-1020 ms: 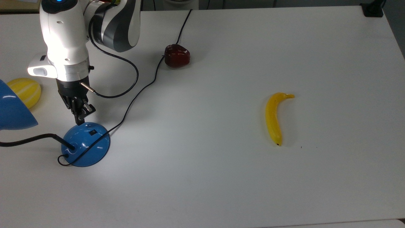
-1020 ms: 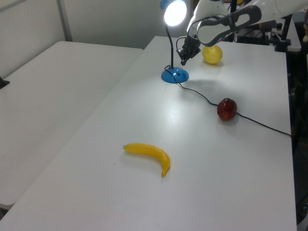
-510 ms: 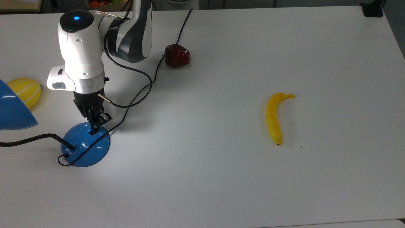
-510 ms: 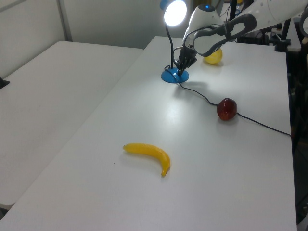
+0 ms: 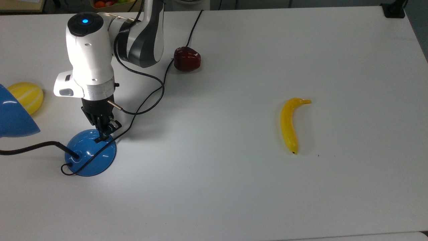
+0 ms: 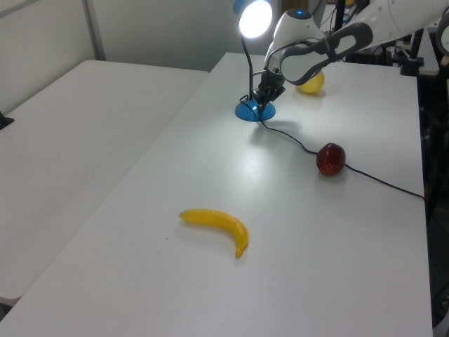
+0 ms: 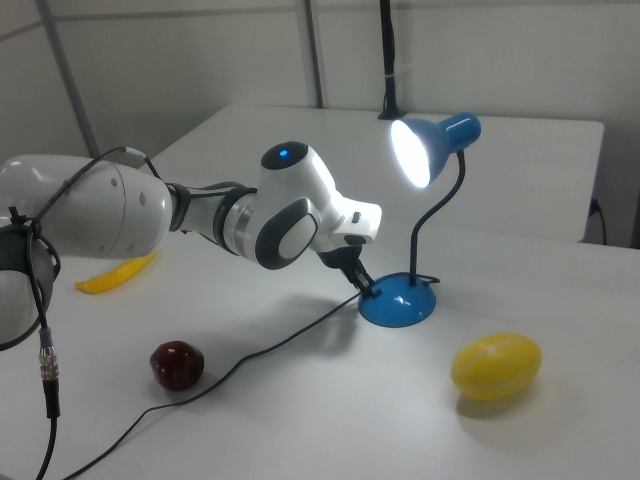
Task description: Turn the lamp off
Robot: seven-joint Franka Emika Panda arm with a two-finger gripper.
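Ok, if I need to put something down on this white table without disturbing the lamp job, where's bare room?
Bare: the wide stretch between the dark red apple and the yellow banana, and the whole near edge of the white table in the top view. Crowded: the top view's left, where the claw sits on the glossy blue lamp base, with its black cord and a yellow melon-like fruit.

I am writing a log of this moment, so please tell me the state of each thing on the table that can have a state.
lamp: lit, upright, its shade glowing
switch: gripper tip is on it
gripper: down on the lamp base, fingers together
cord: lies slack across the table
banana: lying flat, untouched
apple: resting beside the cord
melon: resting near the lamp base
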